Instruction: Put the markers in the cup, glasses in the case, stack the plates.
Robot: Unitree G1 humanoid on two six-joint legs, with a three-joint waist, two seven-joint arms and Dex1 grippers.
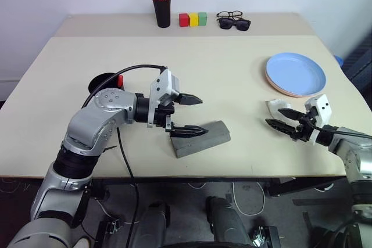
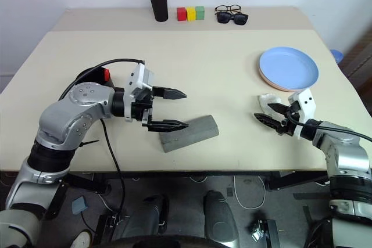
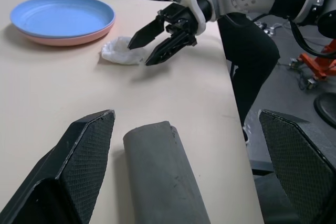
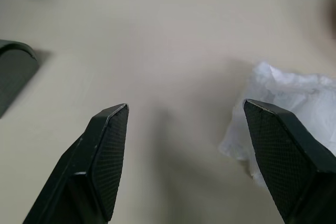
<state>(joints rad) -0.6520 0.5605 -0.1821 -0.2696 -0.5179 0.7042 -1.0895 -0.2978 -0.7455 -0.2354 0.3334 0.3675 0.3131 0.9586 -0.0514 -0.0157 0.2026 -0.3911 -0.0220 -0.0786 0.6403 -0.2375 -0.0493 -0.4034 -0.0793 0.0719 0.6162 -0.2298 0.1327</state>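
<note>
The plates (image 1: pixel 295 74) sit stacked, blue on pink, well to the right of the case (image 1: pixel 200 138): that step looks done. The case lies shut, two pairs of glasses at the back of the table. The left gripper (image 1: pixel 191 115) hangs spread wide over the case's left end; the right gripper (image 1: pixel 282 118), spread and empty, hovers beside a crumpled white tissue (image 1: pixel 275 107). The cup (image 1: pixel 106 81), left of the case, is mostly hidden.

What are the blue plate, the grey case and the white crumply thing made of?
The blue plate looks like smooth plastic with a slight sheen. It sits on a pink plate that looks alike. The grey case looks matte, maybe a fabric-covered hard shell; I can't tell for sure. The white crumply thing looks like thin wadded paper or tissue, creased all over.
</note>
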